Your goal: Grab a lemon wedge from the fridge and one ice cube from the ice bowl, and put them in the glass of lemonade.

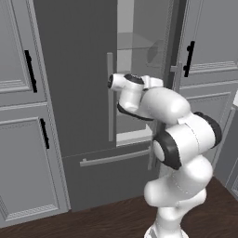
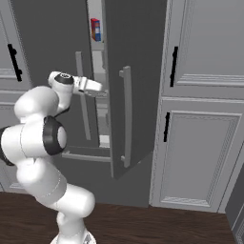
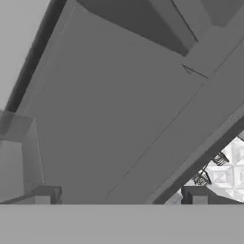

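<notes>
The fridge [image 1: 74, 93] is tall and dark grey, and its right door [image 2: 138, 71] stands partly open. My gripper [image 2: 101, 91] reaches into the gap between the two doors, at mid height beside the long bar handles. In the hand view the gripper [image 3: 119, 198] is open; its fingertips [image 3: 43, 195] stand wide apart with nothing between them, facing a grey fridge panel [image 3: 119, 105] at close range. The lemon wedge is hidden from me. The ice bowl and the glass of lemonade are out of view.
A red and blue carton [image 2: 96, 29] stands on an upper shelf inside the fridge. Light grey panelled cabinets [image 1: 18, 153] [image 2: 200, 152] flank the fridge. Below the doors sits the drawer with its bar handle [image 1: 114, 158]. The open door's handle [image 2: 126, 114] juts out near my hand.
</notes>
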Available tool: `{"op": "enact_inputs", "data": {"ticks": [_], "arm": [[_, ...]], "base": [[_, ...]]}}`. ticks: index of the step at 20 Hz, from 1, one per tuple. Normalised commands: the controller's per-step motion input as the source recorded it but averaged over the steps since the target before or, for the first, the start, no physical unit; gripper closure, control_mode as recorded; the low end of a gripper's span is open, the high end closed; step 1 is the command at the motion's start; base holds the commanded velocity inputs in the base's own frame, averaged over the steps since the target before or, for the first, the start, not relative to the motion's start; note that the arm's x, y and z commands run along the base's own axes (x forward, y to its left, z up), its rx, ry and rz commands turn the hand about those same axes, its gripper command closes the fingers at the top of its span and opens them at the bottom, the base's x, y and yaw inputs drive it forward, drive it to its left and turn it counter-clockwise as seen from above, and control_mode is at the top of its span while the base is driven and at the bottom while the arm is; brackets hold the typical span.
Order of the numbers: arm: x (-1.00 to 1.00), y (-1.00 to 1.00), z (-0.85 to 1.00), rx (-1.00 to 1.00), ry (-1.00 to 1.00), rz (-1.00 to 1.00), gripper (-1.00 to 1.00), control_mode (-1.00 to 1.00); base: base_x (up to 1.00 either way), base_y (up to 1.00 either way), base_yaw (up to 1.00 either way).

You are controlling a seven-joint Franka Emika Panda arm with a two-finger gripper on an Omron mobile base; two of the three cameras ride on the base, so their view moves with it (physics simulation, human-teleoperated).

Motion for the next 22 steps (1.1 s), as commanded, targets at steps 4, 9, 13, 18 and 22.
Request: {"op": "enact_inputs", "data": {"ticks": [4, 9, 13, 18, 22], "arm": [[-0.18, -0.91, 0.00, 0.00, 0.00, -0.26, -1.00, -1.00], [-0.27, -1.00, 0.00, 0.00, 0.00, -0.25, -1.00, -1.00], [-0.28, -1.00, 0.00, 0.00, 0.00, -0.25, -1.00, -1.00], [-0.37, -1.00, 0.00, 0.03, -0.02, -0.23, -1.00, -1.00], [-0.31, -0.97, 0.11, 0.03, -0.09, -0.18, -1.00, -1.00]], "base": [[0.00, 0.00, 0.00], [0.00, 0.00, 0.00], [0.00, 0.00, 0.00], [0.00, 0.00, 0.00], [0.00, 0.00, 0.00]]}}
